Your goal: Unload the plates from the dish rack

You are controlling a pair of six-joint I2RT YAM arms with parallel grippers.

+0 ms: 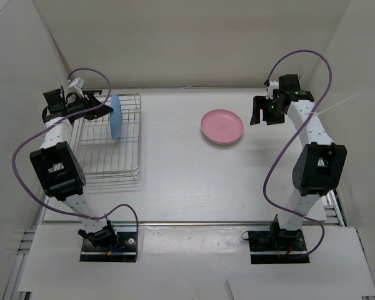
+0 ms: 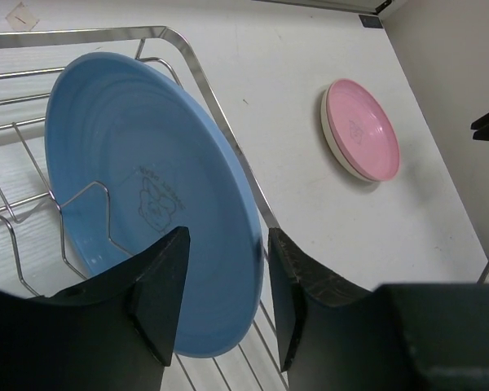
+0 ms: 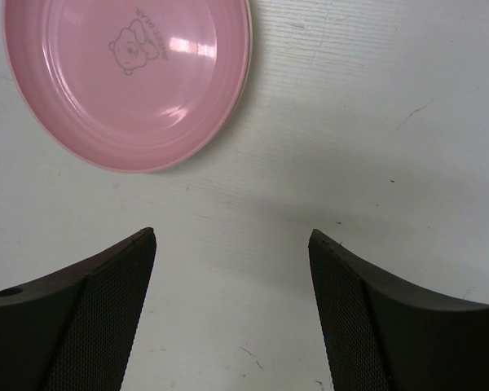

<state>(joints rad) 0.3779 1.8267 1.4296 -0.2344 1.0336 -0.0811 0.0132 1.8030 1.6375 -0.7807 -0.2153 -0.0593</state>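
From above, the dish rack (image 1: 112, 164) lies along the left edge of the surface (image 1: 187, 181), its long axis running near to far. The blue plate (image 1: 115, 115) stands on edge at its far end.

Left wrist: the left tool (image 2: 228, 236) is open, astride the blue plate's rim. The pink plate (image 2: 363, 130) lies flat on a cream-white plate (image 2: 325, 122).

Right wrist: the right tool (image 3: 232, 236) is wide open and empty, near the pink plate.
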